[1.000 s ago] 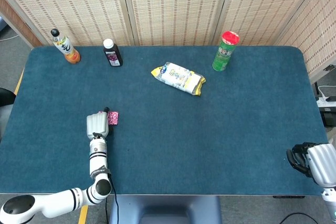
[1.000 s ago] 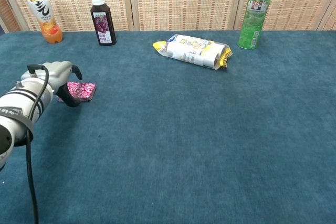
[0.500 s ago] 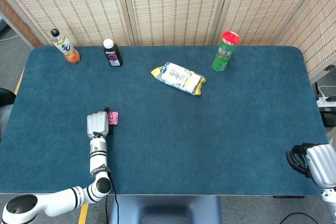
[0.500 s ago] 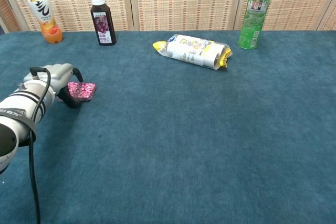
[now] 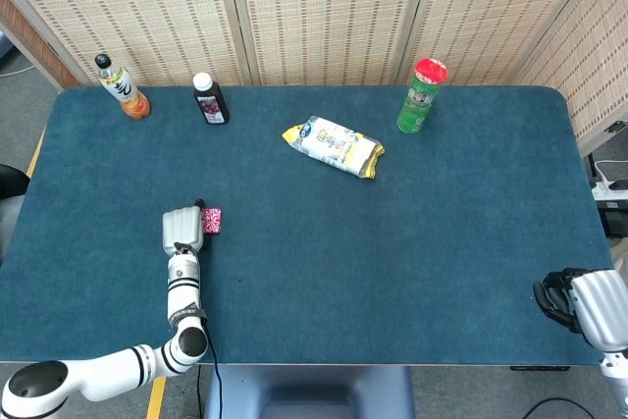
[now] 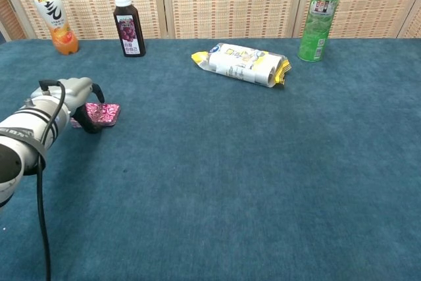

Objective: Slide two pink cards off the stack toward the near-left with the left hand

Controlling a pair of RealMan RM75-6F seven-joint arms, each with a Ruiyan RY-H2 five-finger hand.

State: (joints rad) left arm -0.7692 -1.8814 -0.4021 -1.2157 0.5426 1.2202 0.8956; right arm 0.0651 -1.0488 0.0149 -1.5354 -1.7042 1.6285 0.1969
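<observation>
Resting on the near-left part of the blue counter, the left robot hand lies at the left edge of the pink cards. In the chest view, its dark fingers curl down against the left side of the stack; whether they pinch a card or only touch it cannot be told. The cards form a small, flat, patterned pink stack on the counter surface, well forward of the bottles at the far edge. Individual cards cannot be distinguished.

The right robot hand sits at the near-right corner of the counter, well apart from all objects. Its dark fingers are curled inward with nothing visible in them.

Along the far edge, from left to right:
- An orange drink bottle stands upright at the far-left corner.
- A dark juice bottle with a white cap stands upright just to its right.
- A green canister with a red lid stands upright toward the far right.

A white and yellow snack packet lies on its side between the dark juice bottle and the green canister, slightly nearer the counter centre.
</observation>
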